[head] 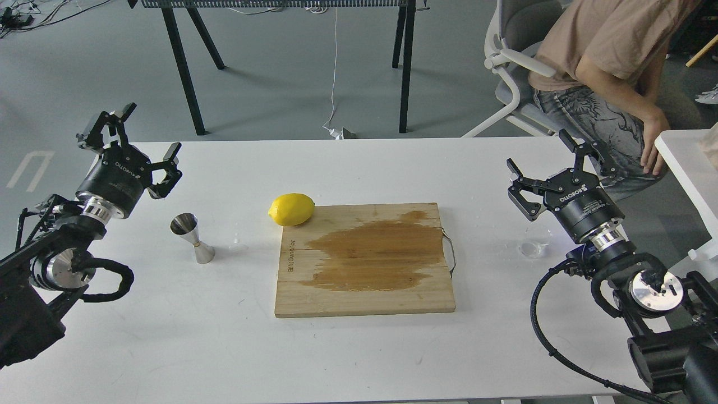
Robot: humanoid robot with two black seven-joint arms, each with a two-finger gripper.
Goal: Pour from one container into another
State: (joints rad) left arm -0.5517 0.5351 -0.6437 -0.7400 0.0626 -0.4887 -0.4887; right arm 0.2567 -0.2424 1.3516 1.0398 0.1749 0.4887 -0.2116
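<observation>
The steel jigger [192,238] stands upright on the white table [168,336], left of the wooden board. My left gripper [147,133] hovers above and behind it to the left, open and empty. A small clear glass cup [532,246] sits on the table at the right, just left of my right arm's wrist. My right gripper [539,154] is raised behind the cup, open, with nothing between its fingers.
A wooden cutting board [364,292] with a large wet stain lies in the middle, and a lemon [291,209] rests at its far left corner. A small clear wet spot [238,245] lies right of the jigger. A seated person [606,67] and another white table [690,168] are at the right.
</observation>
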